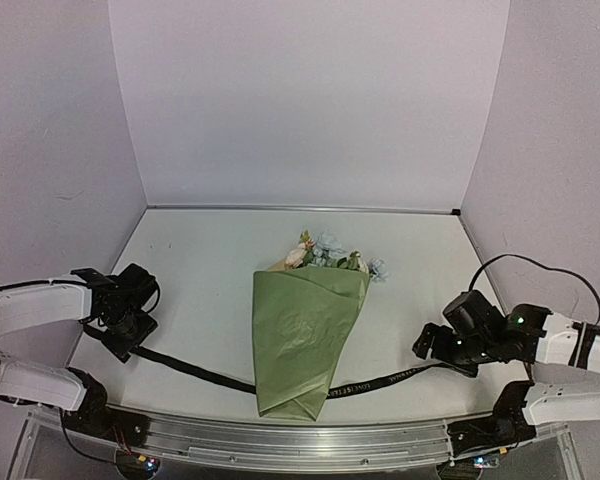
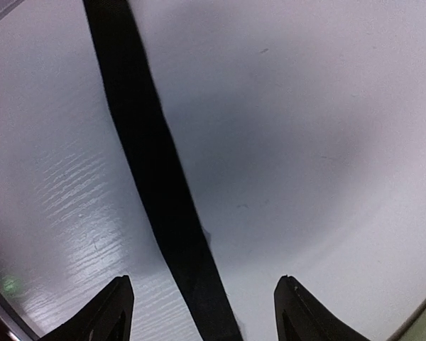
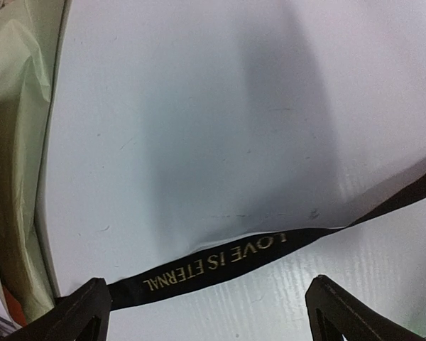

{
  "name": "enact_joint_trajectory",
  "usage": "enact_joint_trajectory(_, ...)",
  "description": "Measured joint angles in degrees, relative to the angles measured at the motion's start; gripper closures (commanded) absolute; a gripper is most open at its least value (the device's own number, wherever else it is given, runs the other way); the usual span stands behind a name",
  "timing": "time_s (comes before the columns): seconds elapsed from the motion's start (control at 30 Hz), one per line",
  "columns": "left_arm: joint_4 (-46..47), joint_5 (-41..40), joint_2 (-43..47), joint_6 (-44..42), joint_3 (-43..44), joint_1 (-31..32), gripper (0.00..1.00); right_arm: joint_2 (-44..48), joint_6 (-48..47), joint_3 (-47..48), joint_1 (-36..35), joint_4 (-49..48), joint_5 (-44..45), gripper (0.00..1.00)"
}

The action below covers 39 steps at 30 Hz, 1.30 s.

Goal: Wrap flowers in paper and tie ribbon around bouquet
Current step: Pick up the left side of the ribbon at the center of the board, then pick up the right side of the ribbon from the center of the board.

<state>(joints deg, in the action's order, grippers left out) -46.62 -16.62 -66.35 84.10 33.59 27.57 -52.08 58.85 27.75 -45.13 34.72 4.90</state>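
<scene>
The bouquet lies in the middle of the table, a cone of olive-green paper (image 1: 305, 335) with the flowers (image 1: 325, 255) poking out of its far, wide end. The black ribbon (image 1: 195, 370) passes under the cone's narrow end and comes out on both sides. My left gripper (image 1: 130, 335) hovers open over the ribbon's left end. In the left wrist view the ribbon (image 2: 160, 185) lies flat between the spread fingertips (image 2: 110, 309). My right gripper (image 1: 435, 350) stands open over the right end. Its wrist view shows the lettered ribbon (image 3: 220, 266) lying across the gap, with the paper (image 3: 18, 142) at the left.
A metal rail (image 1: 300, 440) runs along the table's near edge between the arm bases. White walls close the table on the left, back and right. A thin black cable (image 1: 540, 265) loops above the right arm.
</scene>
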Motion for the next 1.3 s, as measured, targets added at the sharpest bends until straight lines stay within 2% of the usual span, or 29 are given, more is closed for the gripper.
enact_joint_trajectory(0.23, 3.0, 1.5, -6.3, -0.5, -2.2, -4.4, 0.42, 8.3, -1.6, -2.3, 0.1, 4.6, 5.4, 0.02)
enact_joint_trajectory(0.37, 4.4, 1.4, -9.3, -1.7, -1.7, -5.9, 0.6, 9.1, -2.1, -2.4, 0.2, 7.6, 6.9, 0.02)
enact_joint_trajectory(0.57, 5.7, 1.1, -13.3, -3.7, 0.9, -6.7, 0.96, 7.3, -0.4, -2.4, 1.1, 10.6, 7.3, 0.02)
enact_joint_trajectory(0.67, 6.3, 0.6, -14.8, -4.6, 2.0, -6.8, 1.0, 4.8, 1.3, -2.4, 1.5, 11.0, 7.0, 0.02)
enact_joint_trajectory(0.87, 7.1, 0.3, -15.0, -6.7, 2.3, -6.9, 1.0, -0.5, 6.2, -2.1, 1.5, 10.0, 6.6, 0.03)
enact_joint_trajectory(1.3, 12.6, 0.4, -12.2, -12.4, 2.4, -7.0, 1.0, -11.1, 18.3, -2.1, 1.7, 0.3, 9.4, 0.23)
